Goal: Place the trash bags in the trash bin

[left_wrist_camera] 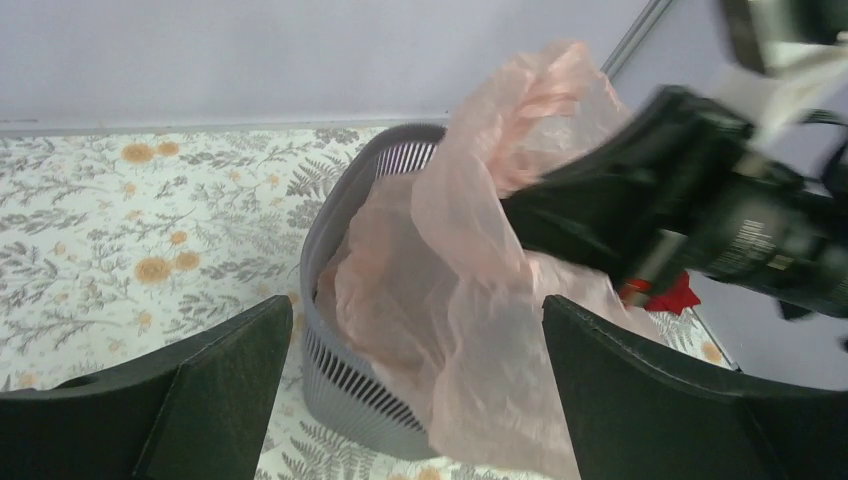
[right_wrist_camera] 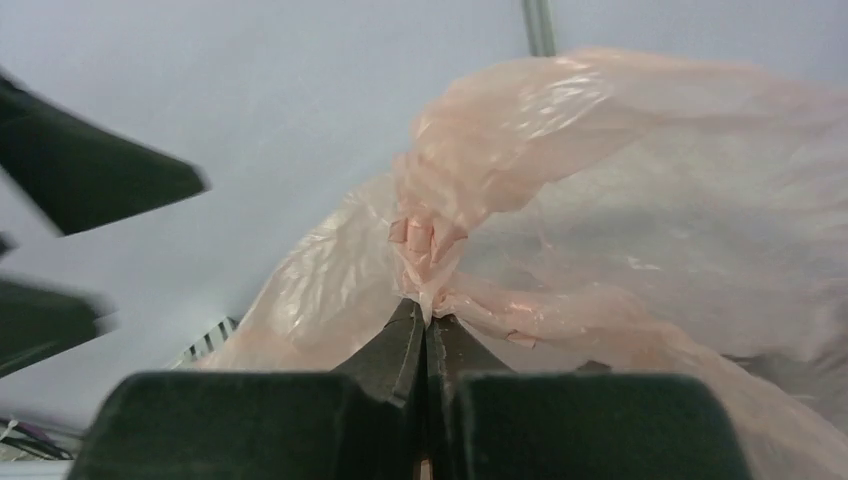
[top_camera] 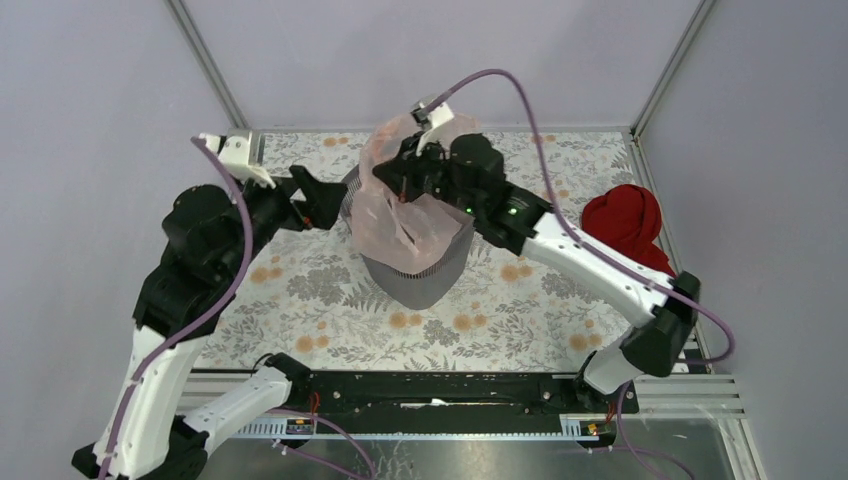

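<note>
My right jaws are pinched tight on a bunched fold of the pale-pink trash bag [right_wrist_camera: 432, 240] above the wire-mesh trash bin [top_camera: 425, 282], the bag's lower part draped in and over the rim, while my left jaws gape empty alongside, so I judge it only half in.

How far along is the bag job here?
Done: the pink trash bag sags partly into the mesh trash bin. In hand: the right gripper is shut on a bunched fold above the bin; the left gripper is open beside it. Left: one side spills over the rim, so lower it inside and release.
</note>
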Motion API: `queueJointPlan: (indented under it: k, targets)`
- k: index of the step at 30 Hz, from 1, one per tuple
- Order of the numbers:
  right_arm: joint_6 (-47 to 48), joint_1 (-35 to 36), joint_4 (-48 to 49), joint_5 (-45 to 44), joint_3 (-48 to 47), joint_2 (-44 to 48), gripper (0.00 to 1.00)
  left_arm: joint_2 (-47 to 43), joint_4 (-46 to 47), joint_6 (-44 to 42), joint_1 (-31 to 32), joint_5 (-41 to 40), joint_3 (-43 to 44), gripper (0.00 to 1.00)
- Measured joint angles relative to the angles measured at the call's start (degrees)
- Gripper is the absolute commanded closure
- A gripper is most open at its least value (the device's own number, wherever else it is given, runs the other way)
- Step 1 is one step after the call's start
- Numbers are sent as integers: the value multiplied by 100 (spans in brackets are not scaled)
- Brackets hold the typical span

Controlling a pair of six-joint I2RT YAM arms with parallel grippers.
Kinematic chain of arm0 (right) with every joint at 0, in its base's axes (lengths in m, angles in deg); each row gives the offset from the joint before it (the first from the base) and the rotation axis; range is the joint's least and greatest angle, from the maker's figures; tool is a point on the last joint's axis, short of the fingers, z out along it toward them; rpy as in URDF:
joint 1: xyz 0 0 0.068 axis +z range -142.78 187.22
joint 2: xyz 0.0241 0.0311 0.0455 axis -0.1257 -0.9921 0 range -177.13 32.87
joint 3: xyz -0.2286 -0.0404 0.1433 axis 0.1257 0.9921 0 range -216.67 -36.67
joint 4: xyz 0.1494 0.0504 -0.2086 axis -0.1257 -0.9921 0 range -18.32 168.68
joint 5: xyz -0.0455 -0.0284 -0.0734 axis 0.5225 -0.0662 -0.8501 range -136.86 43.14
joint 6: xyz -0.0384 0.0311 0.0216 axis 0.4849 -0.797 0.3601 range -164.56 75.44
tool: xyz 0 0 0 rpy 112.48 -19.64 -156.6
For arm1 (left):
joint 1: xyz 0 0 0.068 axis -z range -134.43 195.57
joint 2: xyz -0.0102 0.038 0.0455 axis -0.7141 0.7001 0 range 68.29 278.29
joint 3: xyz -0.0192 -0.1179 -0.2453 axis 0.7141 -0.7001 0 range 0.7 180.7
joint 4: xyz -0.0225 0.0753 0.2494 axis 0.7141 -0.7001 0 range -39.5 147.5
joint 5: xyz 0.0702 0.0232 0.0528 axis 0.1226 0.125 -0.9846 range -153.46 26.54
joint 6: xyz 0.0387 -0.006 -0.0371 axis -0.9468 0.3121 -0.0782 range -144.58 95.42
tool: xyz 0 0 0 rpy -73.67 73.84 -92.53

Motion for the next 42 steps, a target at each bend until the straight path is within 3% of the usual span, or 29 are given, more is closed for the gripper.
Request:
queueJointPlan:
  k: [3, 8, 13, 32, 37, 42]
  targets:
    - [-326, 0, 345, 155, 227, -417, 100, -378, -219, -2, 0, -13, -216, 1]
    - [-822, 0, 966, -74, 1641, -437, 100, -776, -573, 9, 0, -4, -564, 1]
    - [-726, 0, 726, -592, 1759, -520, 100, -1023, -800, 72, 0, 39, -938, 1]
    - [382, 0, -2872, -1307, -1075, -2559, 100, -1143, -752, 481, 0, 577, -1325, 2]
    - [426, 0, -3407, -1121, -1856, -2540, 100, -1143, -717, 533, 0, 643, -1327, 2]
    - [337, 0, -3198, -909, -2232, -1823, 92, -1143, -590, 599, 0, 675, -1327, 2]
